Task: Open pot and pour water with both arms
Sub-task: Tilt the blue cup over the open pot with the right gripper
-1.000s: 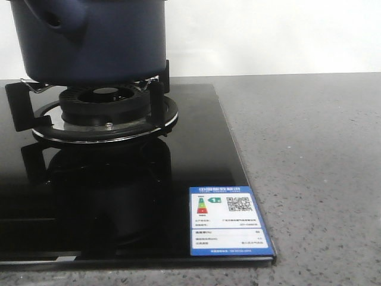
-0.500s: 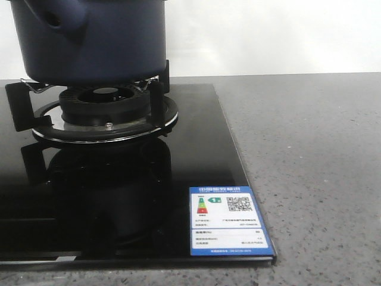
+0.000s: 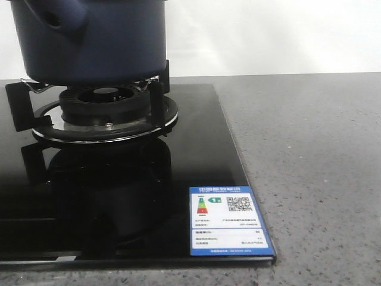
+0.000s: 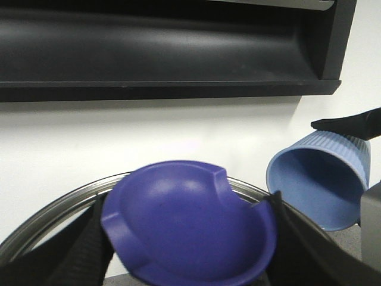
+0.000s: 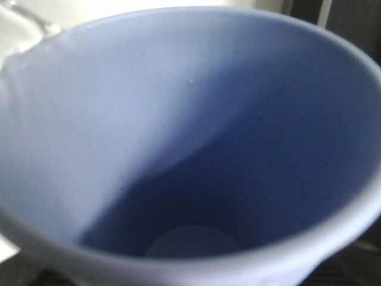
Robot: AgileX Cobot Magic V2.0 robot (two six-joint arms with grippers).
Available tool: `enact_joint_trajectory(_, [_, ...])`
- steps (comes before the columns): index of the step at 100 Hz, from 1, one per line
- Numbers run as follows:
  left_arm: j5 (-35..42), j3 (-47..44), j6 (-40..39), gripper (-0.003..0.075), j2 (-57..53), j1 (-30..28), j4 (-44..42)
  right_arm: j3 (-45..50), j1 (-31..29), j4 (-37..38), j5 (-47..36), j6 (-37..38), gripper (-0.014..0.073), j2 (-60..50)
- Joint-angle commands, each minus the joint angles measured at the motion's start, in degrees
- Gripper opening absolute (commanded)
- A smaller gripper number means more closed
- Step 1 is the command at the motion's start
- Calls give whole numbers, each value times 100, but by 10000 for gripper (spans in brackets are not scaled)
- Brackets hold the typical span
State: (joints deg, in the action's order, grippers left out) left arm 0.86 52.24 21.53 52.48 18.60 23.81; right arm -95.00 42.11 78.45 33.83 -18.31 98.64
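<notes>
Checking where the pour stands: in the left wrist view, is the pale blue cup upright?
No. The pale blue ribbed cup is tipped well over on its side, its open mouth facing the camera rather than pointing up.

One label sits on the near right corner of the black glass hob. It has a blue border and header with white characters too small to read. Below are a coloured arrow scale, a green arrow bearing the number 1, and a QR code. The rows of small print underneath cannot be made out. Nothing else carries readable text.
</notes>
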Motion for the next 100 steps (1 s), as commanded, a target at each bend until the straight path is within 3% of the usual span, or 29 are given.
enact_joint_trajectory(1, [644, 206, 0, 403, -82, -11, -19, -227, 24, 433, -127, -44, 367, -271])
enact_joint_trajectory(100, [745, 206, 0, 403, -82, -11, -56, -227, 24, 612, -429, 284, 367, -281])
